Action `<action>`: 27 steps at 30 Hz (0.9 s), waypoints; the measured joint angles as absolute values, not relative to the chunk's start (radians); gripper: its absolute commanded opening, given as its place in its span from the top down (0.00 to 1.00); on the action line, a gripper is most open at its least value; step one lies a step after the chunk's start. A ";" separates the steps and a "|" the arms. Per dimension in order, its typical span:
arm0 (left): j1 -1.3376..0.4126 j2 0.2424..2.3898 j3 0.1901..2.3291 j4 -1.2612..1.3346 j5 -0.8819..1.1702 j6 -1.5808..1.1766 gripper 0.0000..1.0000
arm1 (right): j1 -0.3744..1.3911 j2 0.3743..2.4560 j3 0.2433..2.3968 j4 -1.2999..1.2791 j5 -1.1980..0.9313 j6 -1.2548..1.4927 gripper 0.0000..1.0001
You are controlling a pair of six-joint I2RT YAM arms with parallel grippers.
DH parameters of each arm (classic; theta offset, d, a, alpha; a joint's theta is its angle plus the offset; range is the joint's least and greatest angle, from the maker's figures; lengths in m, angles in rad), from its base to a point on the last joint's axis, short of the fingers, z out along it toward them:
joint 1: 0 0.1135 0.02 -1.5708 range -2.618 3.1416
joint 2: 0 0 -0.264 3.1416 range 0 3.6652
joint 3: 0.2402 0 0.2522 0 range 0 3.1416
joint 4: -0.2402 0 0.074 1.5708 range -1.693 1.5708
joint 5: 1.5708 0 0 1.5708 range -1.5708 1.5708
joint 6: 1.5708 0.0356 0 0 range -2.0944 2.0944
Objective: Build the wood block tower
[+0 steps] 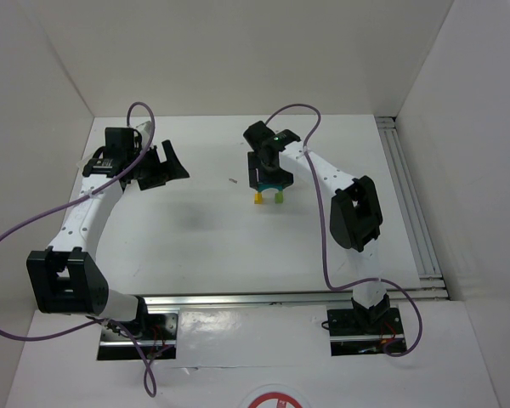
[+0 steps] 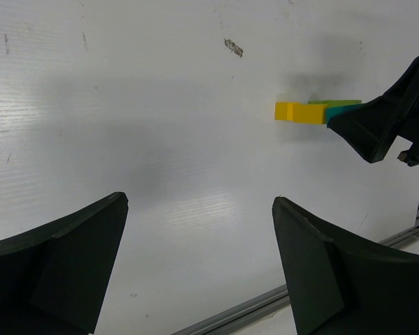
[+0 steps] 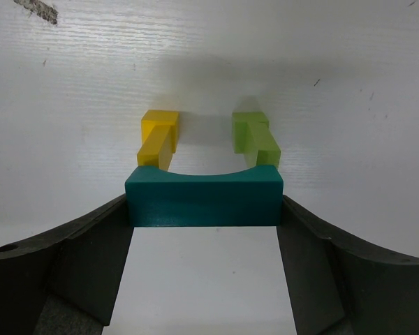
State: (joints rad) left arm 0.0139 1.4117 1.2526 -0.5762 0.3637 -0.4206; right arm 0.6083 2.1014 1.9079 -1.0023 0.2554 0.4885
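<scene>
Right wrist, right fingers (image 3: 77, 258) clasp teal arch (image 3: 204, 199), yellow pillar (image 3: 157, 143) half-hidden, left fingers (image 2: 56, 265) wide.

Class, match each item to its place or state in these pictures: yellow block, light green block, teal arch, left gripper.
Column 1:
1 yellow block
2 light green block
3 teal arch
4 left gripper

Column 2:
A open, holding nothing
B between the fingers of the right gripper
C pillar on the left side of the right wrist view
D pillar on the right side of that view

Pairs: 1-C, 2-D, 3-B, 4-A
</scene>
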 measured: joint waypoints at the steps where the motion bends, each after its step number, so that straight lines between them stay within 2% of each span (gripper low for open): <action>1: 0.014 1.412 1.253 -0.576 0.364 -0.421 0.03 | 0.608 2.101 1.908 -1.002 0.255 0.488 0.23; 6: 0.014 1.412 1.253 -0.576 0.364 -0.421 0.03 | 0.608 2.101 1.908 -1.002 0.255 0.485 0.23; 12: 0.014 1.412 1.253 -0.576 0.364 -0.421 0.03 | 0.608 2.103 1.908 -1.002 0.255 0.485 0.13; 27: 0.014 1.412 1.253 -0.576 0.364 -0.421 0.03 | 0.608 2.119 1.911 -1.000 0.254 0.481 0.05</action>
